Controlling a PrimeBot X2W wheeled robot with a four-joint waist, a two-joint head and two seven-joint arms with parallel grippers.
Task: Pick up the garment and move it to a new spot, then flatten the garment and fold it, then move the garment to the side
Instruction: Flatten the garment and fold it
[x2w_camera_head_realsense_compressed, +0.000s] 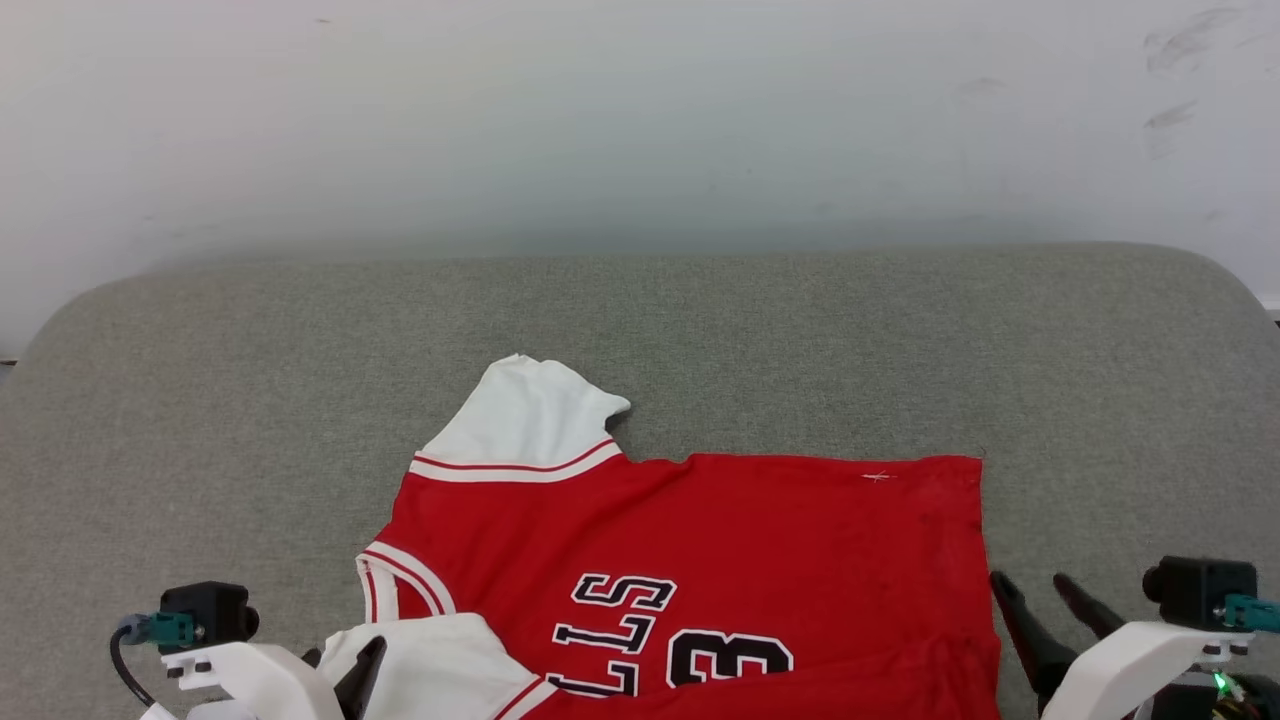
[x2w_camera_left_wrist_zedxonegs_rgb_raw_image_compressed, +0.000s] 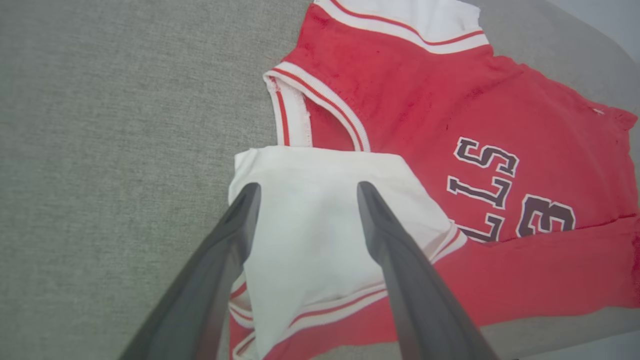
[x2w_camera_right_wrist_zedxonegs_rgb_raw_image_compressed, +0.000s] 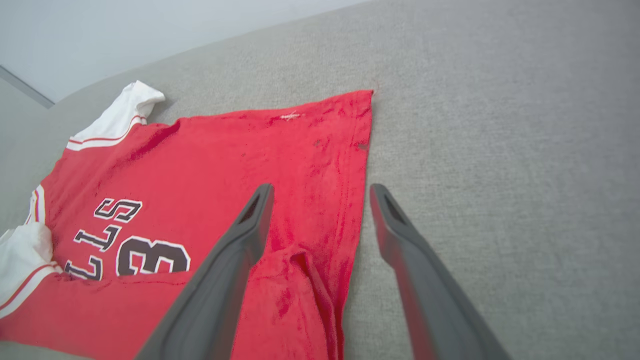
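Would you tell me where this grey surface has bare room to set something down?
Free: the strip of grey fabric surface between the white wall and red white-sleeved jersey, and left of it. Crowded: near edge, by left hand and right hand.

garment (x2w_camera_head_realsense_compressed: 700, 540) cut by bottom edge, lettering (x2w_camera_head_realsense_compressed: 610, 630) partly covered
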